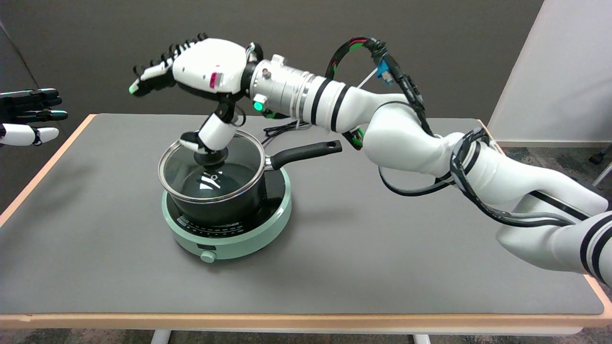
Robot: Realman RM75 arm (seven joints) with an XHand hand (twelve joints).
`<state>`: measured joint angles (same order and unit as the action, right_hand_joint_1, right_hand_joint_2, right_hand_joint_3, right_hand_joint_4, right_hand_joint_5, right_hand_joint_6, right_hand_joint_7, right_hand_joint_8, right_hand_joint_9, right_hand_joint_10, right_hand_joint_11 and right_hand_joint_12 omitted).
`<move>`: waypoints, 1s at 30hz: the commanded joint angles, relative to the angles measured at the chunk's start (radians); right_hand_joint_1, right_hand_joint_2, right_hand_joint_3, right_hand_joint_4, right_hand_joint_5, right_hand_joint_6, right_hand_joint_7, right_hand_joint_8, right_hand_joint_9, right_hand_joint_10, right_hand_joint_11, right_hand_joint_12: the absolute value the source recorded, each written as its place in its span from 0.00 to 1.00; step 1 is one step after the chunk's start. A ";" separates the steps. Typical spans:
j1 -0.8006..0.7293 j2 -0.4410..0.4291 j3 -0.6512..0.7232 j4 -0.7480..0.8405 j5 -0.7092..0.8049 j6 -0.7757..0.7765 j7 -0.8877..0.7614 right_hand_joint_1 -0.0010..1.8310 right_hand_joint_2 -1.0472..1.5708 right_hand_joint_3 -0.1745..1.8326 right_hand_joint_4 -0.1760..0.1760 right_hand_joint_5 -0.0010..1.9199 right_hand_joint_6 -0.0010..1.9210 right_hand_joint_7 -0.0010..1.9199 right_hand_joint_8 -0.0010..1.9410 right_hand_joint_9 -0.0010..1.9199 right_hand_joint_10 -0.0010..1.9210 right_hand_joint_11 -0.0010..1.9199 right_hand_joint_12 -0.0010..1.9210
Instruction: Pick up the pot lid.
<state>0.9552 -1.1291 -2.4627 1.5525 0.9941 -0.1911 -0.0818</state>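
Looks like a robotics lab or test room, not a real kitchen. Cooking gear is staged on a grey-topped table with a pale wood edge (pixel 48 162) instead of a counter: a round mint-green induction hotplate (pixel 229 239) carrying a black saucepan with a long handle (pixel 301 153), its thin black power cord (pixel 282 128) lying bundled up behind the saucepan. Backdrop is a plain dark grey wall (pixel 95 48) with a bare white wall panel (pixel 564 71) at right and patterned grey carpet floor (pixel 550 162), office-style. A white jointed robot arm with black bands and exposed cable looms (pixel 406 138) reaches over the table.
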 commanded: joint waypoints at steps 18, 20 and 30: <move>0.019 -0.071 -0.127 -0.201 -0.065 0.000 -0.037 0.48 0.60 0.57 0.92 0.27 0.12 0.30 0.10 0.30 0.17 0.19 0.37; 0.019 -0.067 -0.127 -0.210 -0.065 0.002 -0.037 0.49 0.60 0.58 0.95 0.28 0.13 0.31 0.09 0.30 0.18 0.19 0.37; 0.037 -0.040 -0.127 -0.212 -0.065 0.000 -0.037 0.49 0.62 0.59 1.00 0.30 0.19 0.34 0.10 0.32 0.22 0.20 0.38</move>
<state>0.9776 -1.1867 -2.5800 1.3830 0.9463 -0.1969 -0.1158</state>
